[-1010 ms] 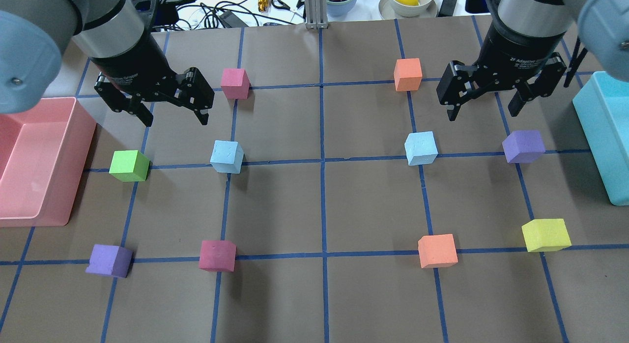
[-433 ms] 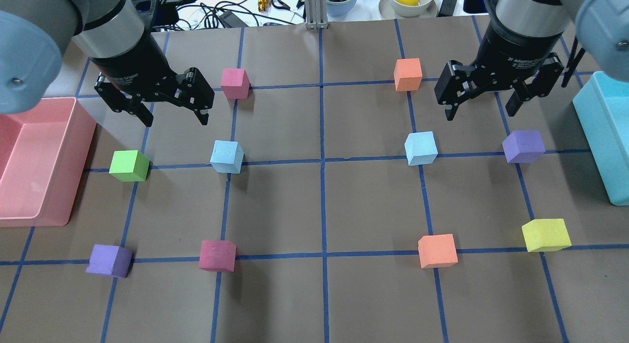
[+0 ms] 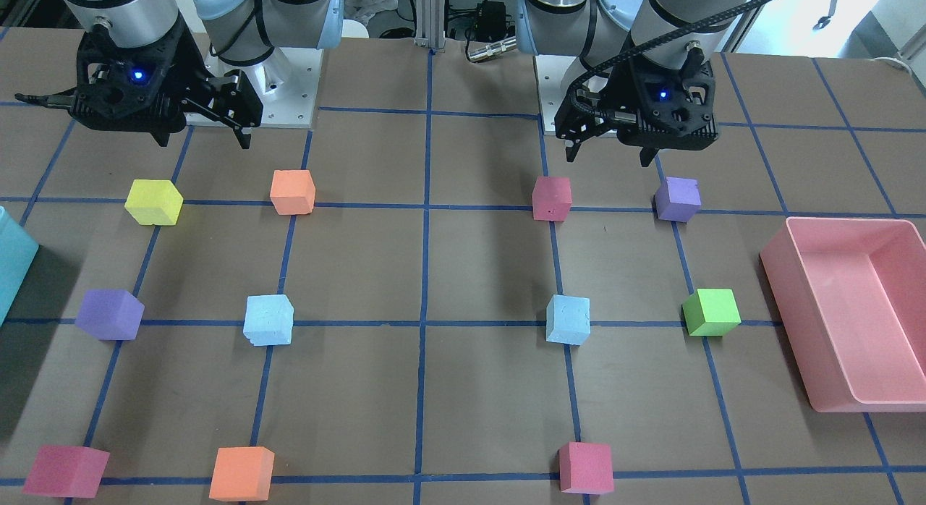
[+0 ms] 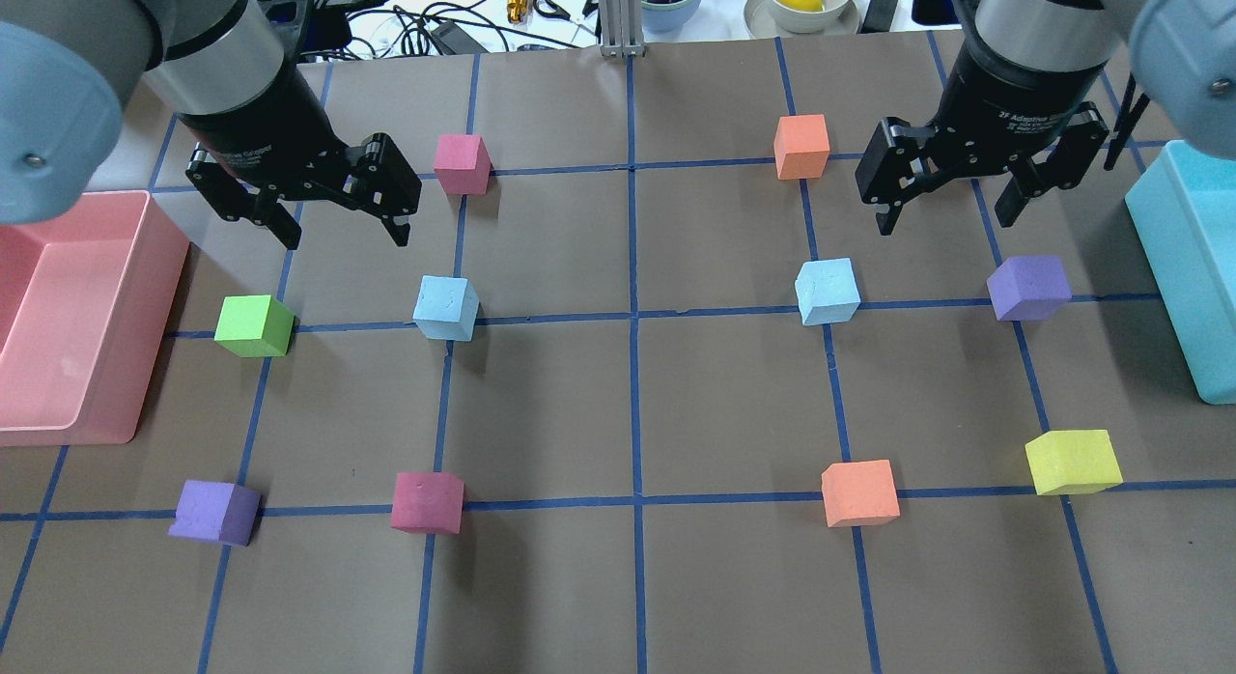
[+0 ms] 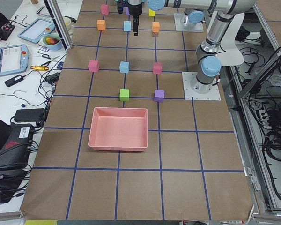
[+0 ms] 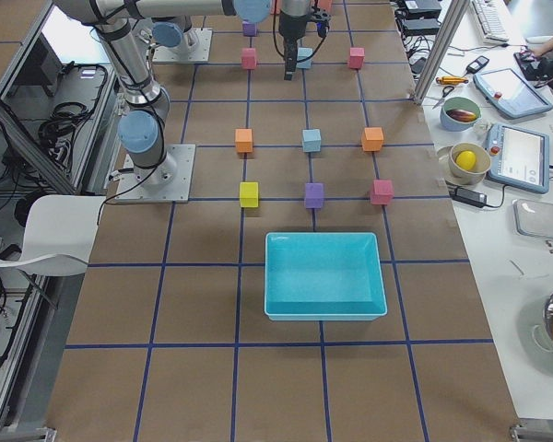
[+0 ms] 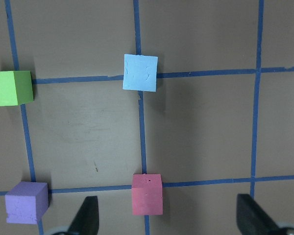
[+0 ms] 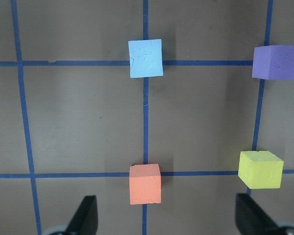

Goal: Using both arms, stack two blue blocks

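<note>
Two pale blue blocks sit apart on the brown mat. One blue block lies on my left side and shows in the left wrist view. The other blue block lies on my right side and shows in the right wrist view. My left gripper is open and empty, raised above the mat, up and left of its block in the overhead view. My right gripper is open and empty, raised up and right of its block there.
A pink bin stands at the left edge and a teal bin at the right edge. A green cube, purple cubes, pink cubes, orange cubes and a yellow cube sit on the grid.
My right gripper has not moved, still open. The left gripper and the blocks have not moved.
</note>
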Available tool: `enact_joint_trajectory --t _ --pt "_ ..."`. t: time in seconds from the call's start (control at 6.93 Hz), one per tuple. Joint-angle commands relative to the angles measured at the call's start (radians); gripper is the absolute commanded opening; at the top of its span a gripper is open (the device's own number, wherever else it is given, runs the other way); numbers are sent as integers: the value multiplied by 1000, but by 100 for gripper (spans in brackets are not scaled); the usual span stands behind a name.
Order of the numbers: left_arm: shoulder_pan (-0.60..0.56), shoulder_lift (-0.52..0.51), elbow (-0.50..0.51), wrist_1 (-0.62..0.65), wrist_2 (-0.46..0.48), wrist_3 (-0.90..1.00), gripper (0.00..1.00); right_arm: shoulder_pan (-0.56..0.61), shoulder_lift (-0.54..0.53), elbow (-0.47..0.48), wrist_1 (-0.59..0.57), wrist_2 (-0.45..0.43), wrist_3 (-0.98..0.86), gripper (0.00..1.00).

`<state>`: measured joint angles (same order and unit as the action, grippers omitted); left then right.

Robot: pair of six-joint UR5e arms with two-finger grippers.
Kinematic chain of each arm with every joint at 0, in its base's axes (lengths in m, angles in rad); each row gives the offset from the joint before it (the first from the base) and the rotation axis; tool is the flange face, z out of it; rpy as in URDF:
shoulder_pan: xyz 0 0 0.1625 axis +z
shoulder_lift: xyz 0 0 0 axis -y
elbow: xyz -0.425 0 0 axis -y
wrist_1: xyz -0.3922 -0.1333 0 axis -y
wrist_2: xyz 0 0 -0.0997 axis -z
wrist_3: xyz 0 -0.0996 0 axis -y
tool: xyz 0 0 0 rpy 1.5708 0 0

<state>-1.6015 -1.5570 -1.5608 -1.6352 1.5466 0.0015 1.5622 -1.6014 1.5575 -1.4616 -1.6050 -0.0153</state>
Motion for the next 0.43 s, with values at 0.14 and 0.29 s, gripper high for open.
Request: enact_joint_trajectory --t 0.14,0.29 --pt "0 0 1 0 0 0 100 -5 162 1 -176 7 9 100" --pt "2 0 1 0 0 0 100 -4 240 1 -243 8 5 100"
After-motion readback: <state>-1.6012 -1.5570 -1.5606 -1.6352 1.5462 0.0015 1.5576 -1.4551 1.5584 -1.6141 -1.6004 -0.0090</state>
